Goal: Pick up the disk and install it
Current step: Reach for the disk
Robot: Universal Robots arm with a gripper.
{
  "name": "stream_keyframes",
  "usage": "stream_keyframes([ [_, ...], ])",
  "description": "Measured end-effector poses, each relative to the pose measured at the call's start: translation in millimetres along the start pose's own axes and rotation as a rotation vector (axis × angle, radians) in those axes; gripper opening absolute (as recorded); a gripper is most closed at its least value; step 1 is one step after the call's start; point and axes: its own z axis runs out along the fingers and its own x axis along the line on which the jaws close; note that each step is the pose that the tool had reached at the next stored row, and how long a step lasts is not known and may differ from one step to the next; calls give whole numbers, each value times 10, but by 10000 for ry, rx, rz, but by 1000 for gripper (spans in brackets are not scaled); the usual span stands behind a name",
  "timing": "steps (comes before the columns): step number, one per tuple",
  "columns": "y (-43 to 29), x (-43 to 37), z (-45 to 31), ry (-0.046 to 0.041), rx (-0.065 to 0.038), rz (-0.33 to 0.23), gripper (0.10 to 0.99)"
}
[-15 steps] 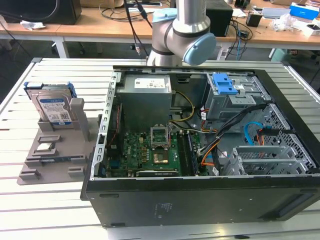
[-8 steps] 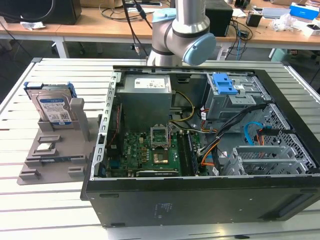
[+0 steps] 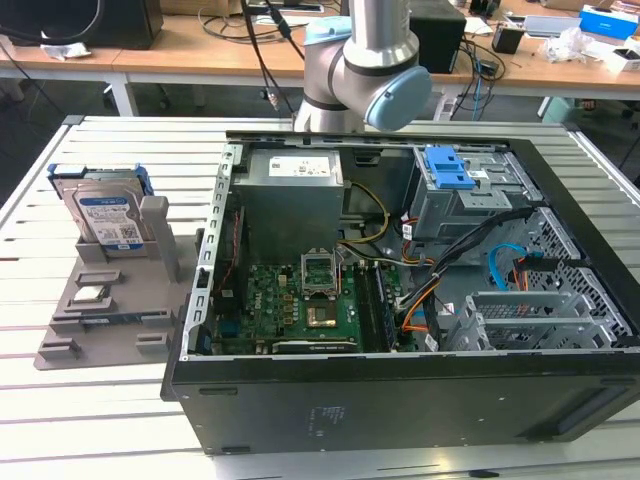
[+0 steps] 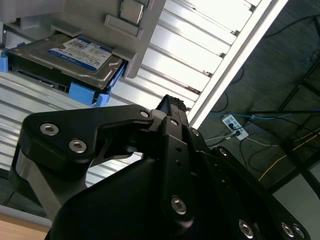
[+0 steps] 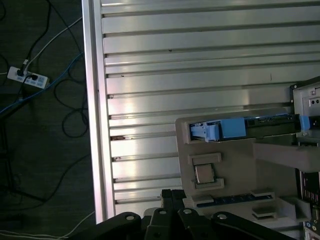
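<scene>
One disk (image 3: 105,214) is what you are after, and it stands on edge in a grey stand (image 3: 100,322) on the slatted surface (image 3: 90,420), at the exterior view's left and outside the computer case (image 3: 400,405). Its blue-and-white label faces that camera, and the blue frame wraps its edges. A small square silver chip (image 3: 92,294) lies on the same stand, just in front of the disk.

The case lies open on its side just beside the stand, to the exterior view's right. You can see its green board inside, with a blue latch (image 3: 447,168) on a grey metal cage toward the far corner. Your arm (image 3: 370,70) rises behind the case, by its far wall.

In both wrist views the gripper (image 5: 172,193) shows its fingers clenched together with nothing between them. In the first wrist view they sit close to the stand's edge and apart from the disk (image 5: 232,128), which shows edge-on in its slot, with the chip (image 5: 203,173) lying between. In the second wrist view the disk (image 4: 70,57) lies beyond the gripper (image 4: 172,103), label toward the camera, and nothing touches it.
</scene>
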Motion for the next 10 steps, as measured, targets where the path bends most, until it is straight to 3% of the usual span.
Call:
stream_keyframes([
  [3, 5, -73, 3, 2, 1, 0, 106],
  [5, 13, -177, 10, 14, 1, 0, 106],
  [10, 41, -542, 55, 139, 36, 5, 106],
])
